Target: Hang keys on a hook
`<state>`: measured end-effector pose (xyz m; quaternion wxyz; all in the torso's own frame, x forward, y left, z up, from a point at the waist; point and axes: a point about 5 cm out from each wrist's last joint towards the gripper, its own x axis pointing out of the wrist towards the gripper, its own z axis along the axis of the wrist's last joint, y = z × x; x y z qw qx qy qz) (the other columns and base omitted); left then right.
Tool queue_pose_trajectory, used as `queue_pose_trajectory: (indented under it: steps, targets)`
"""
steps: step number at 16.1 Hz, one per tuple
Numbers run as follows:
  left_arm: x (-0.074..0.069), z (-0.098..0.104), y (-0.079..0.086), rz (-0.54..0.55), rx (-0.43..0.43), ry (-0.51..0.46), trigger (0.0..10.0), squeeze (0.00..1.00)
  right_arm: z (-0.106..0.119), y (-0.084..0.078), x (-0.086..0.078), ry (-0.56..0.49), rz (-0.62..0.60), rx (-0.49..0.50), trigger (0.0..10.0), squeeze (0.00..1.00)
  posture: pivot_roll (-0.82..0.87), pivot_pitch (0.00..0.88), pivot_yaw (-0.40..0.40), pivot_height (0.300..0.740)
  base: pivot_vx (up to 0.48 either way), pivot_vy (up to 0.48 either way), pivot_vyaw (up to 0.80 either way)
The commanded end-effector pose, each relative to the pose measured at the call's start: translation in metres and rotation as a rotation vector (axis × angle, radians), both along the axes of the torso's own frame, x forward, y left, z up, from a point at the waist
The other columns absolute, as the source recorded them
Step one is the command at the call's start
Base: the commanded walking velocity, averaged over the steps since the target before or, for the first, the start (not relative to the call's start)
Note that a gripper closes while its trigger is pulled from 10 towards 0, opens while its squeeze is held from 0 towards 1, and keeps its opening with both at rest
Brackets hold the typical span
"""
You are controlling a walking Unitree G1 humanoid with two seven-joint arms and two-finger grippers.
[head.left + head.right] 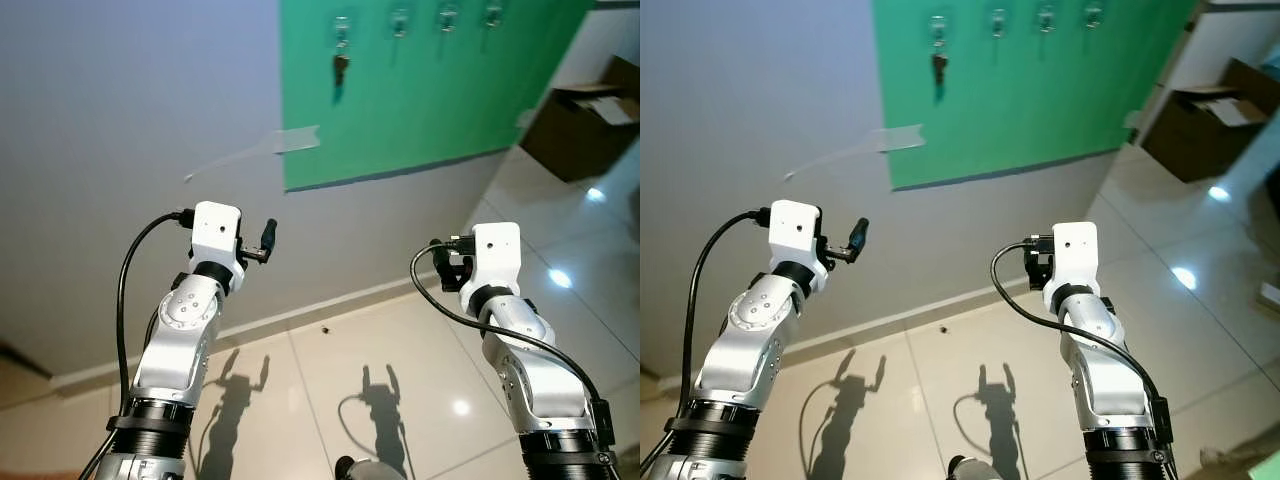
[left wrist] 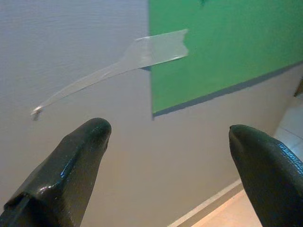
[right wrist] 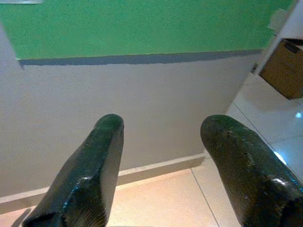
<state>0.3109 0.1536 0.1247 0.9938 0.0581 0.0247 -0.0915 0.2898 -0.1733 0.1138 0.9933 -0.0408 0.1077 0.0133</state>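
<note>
well, the keys (image 1: 341, 66) already hang from the leftmost hook (image 1: 342, 27) on the green board (image 1: 420, 90), up near its top edge, three more hooks (image 1: 446, 16) in a row beside it look bare. my left gripper (image 2: 165, 156) has its fingers wide apart with nothing between them, pointing at the grey wall just beside the board's lower left corner, where a strip of clear tape (image 2: 142, 54) runs off the board onto the wall. my right gripper (image 3: 165, 161) is also spread apart and empty, aimed at the wall below the board's bottom edge, near the skirting. both arms sit well below the hooks, well apart from the keys.

i'd judge the hang itself is done, so the step in hand is backing off cleanly. to do it well: keep both grippers parted, draw the arms straight back from the board, don't sweep up toward the hook row since a finger brushing the keys could knock them off. keep the left one clear of the loose tape too. cardboard box (image 1: 585, 125) sits on the tiled floor right of the board, mind it if i turn that way.
</note>
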Motion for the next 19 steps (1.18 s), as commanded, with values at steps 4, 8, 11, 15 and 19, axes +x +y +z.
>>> queue_pose_trajectory:
  steps: [4,8,11,15,19]
  targets:
    - [0.001,-0.001,-0.010,-0.040,0.026,-0.013,10.0,0.00,0.002,-0.003,0.001,0.015,-0.004,-0.018,10.0,0.00,-0.15,0.000,-0.006,0.740,0.000,0.000,-0.80]
    - [0.004,-0.001,-0.010,-0.050,0.041,-0.021,10.0,0.00,0.006,-0.003,0.001,0.003,-0.005,-0.031,10.0,0.00,-0.17,0.000,0.008,0.740,0.000,0.000,-0.80]
    - [0.003,-0.002,-0.016,-0.077,0.049,-0.025,10.0,0.00,0.006,-0.006,-0.001,0.004,-0.015,-0.036,10.0,0.00,-0.19,0.000,0.022,0.740,0.000,0.000,-0.80]
    - [0.006,0.000,-0.018,-0.080,0.042,-0.034,10.0,0.00,0.008,-0.007,0.000,0.000,-0.011,-0.045,10.0,0.00,-0.20,0.000,0.017,0.740,0.000,0.000,-0.80]
    - [0.006,-0.004,-0.020,-0.078,0.043,-0.027,10.0,0.00,0.009,-0.009,0.001,0.002,-0.010,-0.052,10.0,0.00,-0.20,0.000,0.010,0.740,0.000,0.000,-0.80]
